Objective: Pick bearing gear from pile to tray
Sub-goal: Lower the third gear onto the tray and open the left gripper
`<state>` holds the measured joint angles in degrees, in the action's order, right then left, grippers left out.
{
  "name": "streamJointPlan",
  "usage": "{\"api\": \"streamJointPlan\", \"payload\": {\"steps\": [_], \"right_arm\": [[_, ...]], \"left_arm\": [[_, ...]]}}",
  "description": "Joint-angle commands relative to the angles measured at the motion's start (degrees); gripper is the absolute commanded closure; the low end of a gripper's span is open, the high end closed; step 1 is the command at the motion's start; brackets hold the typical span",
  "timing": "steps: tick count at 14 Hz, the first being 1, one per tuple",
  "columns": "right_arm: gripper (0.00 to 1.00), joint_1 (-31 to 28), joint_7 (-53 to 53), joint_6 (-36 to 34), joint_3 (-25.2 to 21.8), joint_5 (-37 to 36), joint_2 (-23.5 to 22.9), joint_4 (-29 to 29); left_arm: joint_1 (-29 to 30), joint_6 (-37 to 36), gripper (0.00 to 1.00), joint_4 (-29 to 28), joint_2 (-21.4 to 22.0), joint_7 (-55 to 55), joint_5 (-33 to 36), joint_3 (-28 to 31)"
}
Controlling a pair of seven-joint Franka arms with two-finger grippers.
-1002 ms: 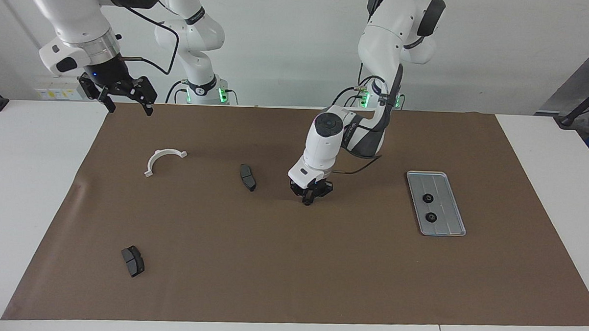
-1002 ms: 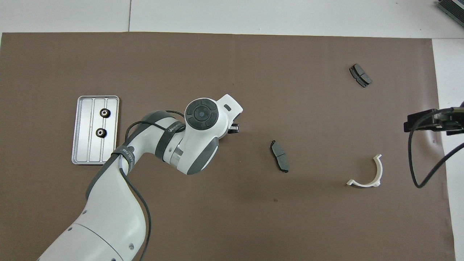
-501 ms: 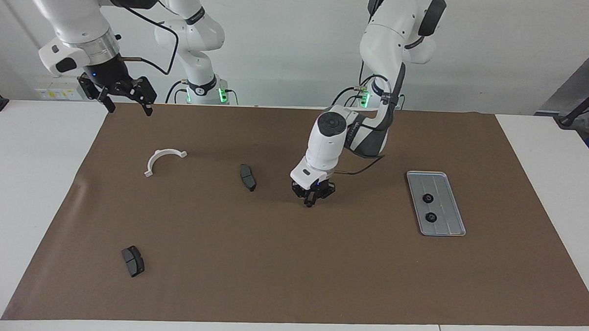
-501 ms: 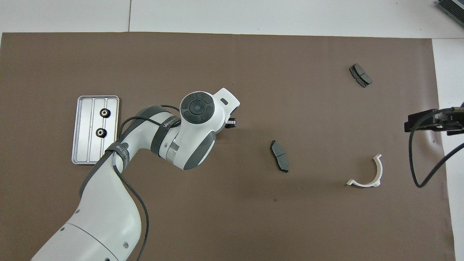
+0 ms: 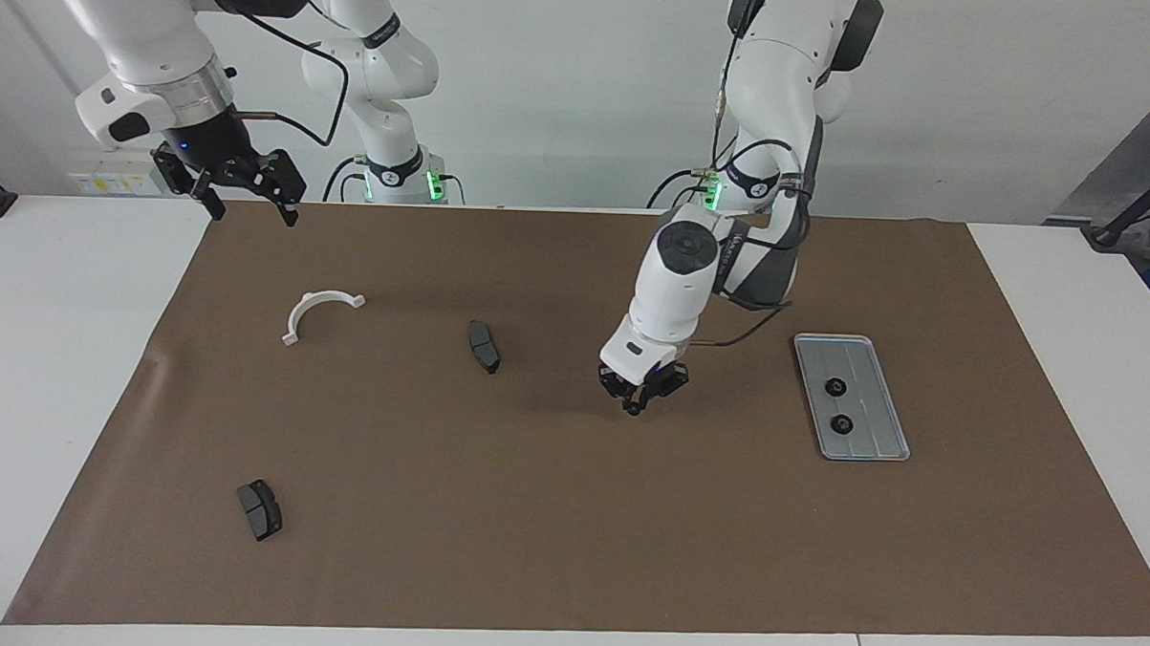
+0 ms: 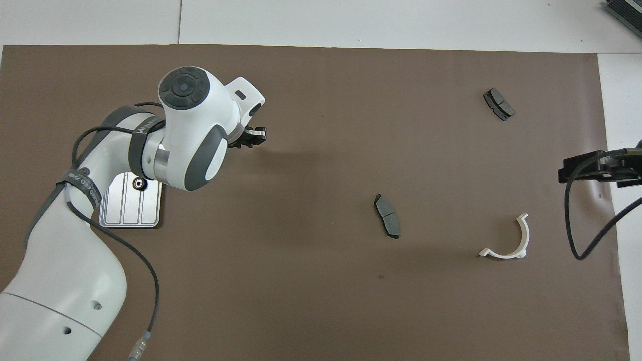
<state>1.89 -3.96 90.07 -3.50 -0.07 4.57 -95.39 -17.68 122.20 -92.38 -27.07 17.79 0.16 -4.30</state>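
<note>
My left gripper [image 5: 634,405] [image 6: 252,137] hangs a little above the brown mat, between the middle brake pad [image 5: 483,346] and the tray [image 5: 869,446]. It is shut, with a small dark lump, the bearing gear [image 5: 632,410], pinched at its tips. Two black gears [image 5: 835,387] [image 5: 842,425] lie in the silvery tray toward the left arm's end. In the overhead view the left arm covers most of the tray [image 6: 131,213], and one gear [image 6: 139,184] shows at its edge. My right gripper [image 5: 254,212] waits open, high over the mat's corner near the robots.
What is left of the pile lies scattered: a white half-ring bracket [image 5: 319,312] [image 6: 509,240], the middle brake pad [image 6: 386,215], and a second brake pad [image 5: 260,509] [image 6: 498,104] farther from the robots toward the right arm's end.
My left gripper has risen off the mat and moved toward the tray, staying shut. The right arm has not moved.
</note>
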Motion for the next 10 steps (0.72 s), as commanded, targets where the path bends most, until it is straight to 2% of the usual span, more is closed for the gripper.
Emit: {"api": "streamJointPlan", "payload": {"steps": [1, 6, 10], "right_arm": [[0.0, -0.31, 0.89, 0.19, 0.07, 1.13, 0.97, -0.94], [0.0, -0.4, 0.89, 0.19, 0.07, 1.13, 0.97, -0.85], [0.0, -0.39, 0.89, 0.19, 0.07, 1.13, 0.97, -0.94]], "left_arm": [[5.97, -3.81, 0.89, -2.27, 3.94, -8.96, -0.25, -0.62], [18.18, -3.2, 0.89, -11.4, 9.23, -27.24, -0.43, -0.53], [24.43, -2.85, 0.88, -13.97, 10.29, -37.63, -0.51, -0.53]]}}
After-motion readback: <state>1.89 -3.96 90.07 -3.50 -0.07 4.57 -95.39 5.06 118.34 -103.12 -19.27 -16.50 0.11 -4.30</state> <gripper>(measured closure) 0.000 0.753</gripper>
